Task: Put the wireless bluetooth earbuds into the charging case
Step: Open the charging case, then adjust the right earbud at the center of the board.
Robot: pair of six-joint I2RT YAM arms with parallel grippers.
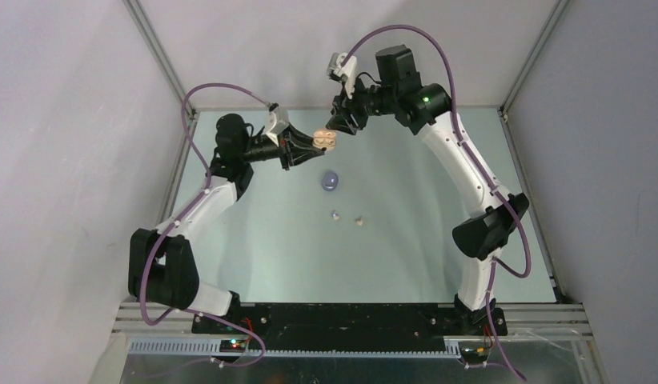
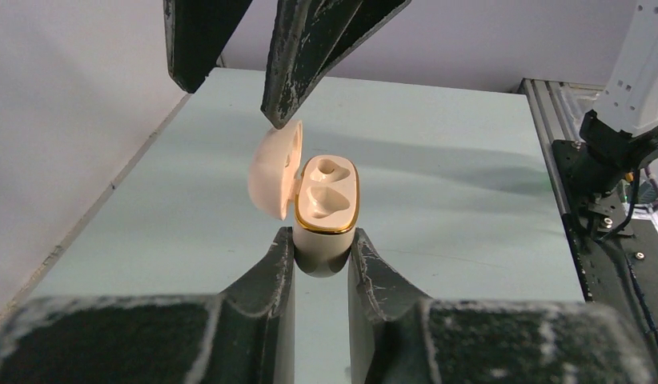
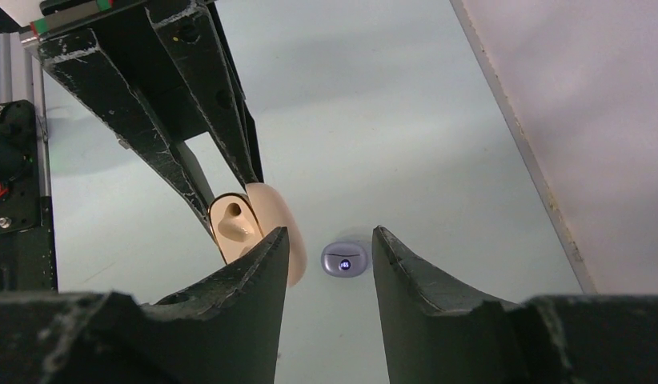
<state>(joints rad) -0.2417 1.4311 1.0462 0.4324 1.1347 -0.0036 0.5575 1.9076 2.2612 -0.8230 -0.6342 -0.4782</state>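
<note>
A cream charging case (image 1: 326, 141) with a gold rim hangs above the far table, and my left gripper (image 2: 322, 244) is shut on its base. Its lid (image 2: 274, 168) stands open to the back, and both sockets (image 2: 326, 192) are empty. My right gripper (image 3: 330, 236) is open with nothing between its fingers. One of its fingertips (image 2: 276, 118) rests at the lid's top edge. Two tiny earbuds (image 1: 335, 214) (image 1: 359, 219) lie on the table nearer the arm bases. Their colour is pale.
A closed purple case (image 1: 331, 182) with a lit display (image 3: 345, 260) sits on the table below the grippers. Grey walls close off the table at the back and both sides. The right arm's base (image 2: 622, 152) stands at the table's near edge.
</note>
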